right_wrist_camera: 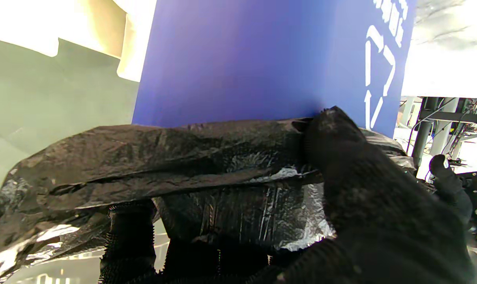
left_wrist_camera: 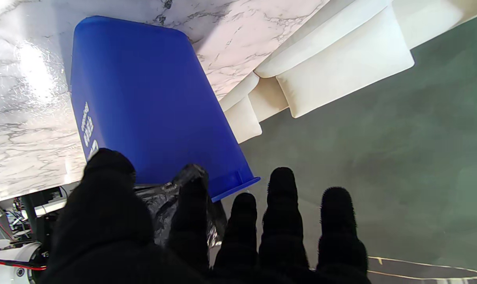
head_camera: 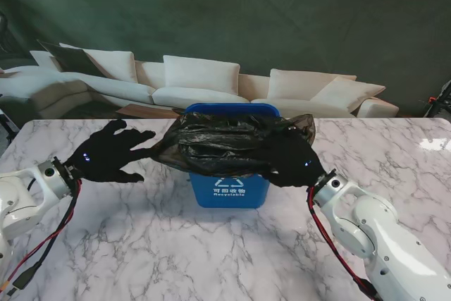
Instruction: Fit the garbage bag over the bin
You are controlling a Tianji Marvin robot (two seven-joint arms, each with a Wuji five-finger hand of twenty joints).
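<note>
The crumpled black plastic garbage bag (head_camera: 225, 144) lies stretched left to right across the mouth of the upright blue plastic recycling bin (head_camera: 229, 189) mid-table. The black-gloved right hand (head_camera: 296, 160) grips its right end, and the black-gloved left hand (head_camera: 109, 153) has only its index finger in the left tip with its other fingers splayed.

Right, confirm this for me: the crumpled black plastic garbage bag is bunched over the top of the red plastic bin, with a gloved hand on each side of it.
One thing is off: the plastic bin is blue, not red, as the stand view shows. The rest holds: the crumpled black plastic garbage bag is bunched over its top, with the left hand and right hand on either side.
</note>
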